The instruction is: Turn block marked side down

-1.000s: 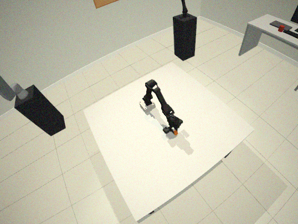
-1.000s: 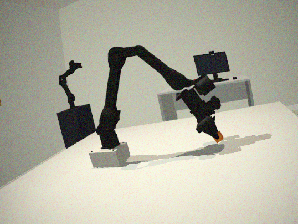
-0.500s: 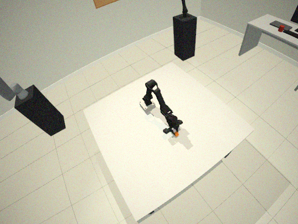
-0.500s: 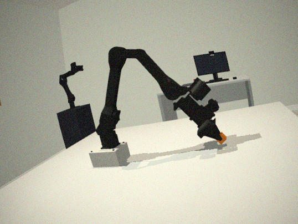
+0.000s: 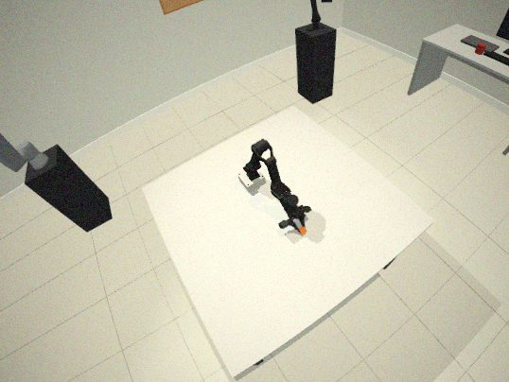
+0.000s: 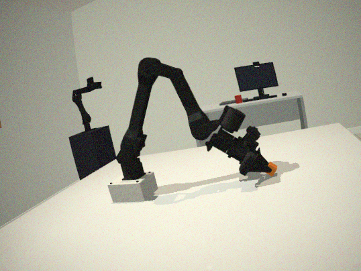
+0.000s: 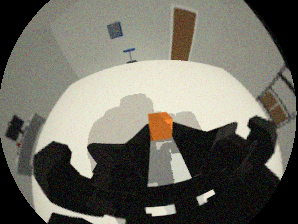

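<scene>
The orange block (image 5: 303, 231) (image 6: 272, 169) (image 7: 159, 125) is held between the fingertips of my gripper (image 5: 301, 228) (image 6: 270, 169) (image 7: 159, 125). The gripper is shut on it and slants down and outward, away from the arm's base. The block is tilted and appears slightly above the white table (image 5: 213, 246) (image 6: 201, 231) (image 7: 190, 90), with shadows around and below it. Whether a lower edge touches the table is hard to tell. No marking on the block can be made out; the faces against the fingers are hidden.
The arm's pale base (image 5: 246, 181) (image 6: 131, 192) stands on the table behind the gripper. Beyond the table are black pedestals (image 5: 315, 63) (image 5: 68, 189) and a desk (image 5: 454, 40) with a red cup (image 5: 480, 48) (image 6: 238, 98) and a monitor (image 6: 256, 77).
</scene>
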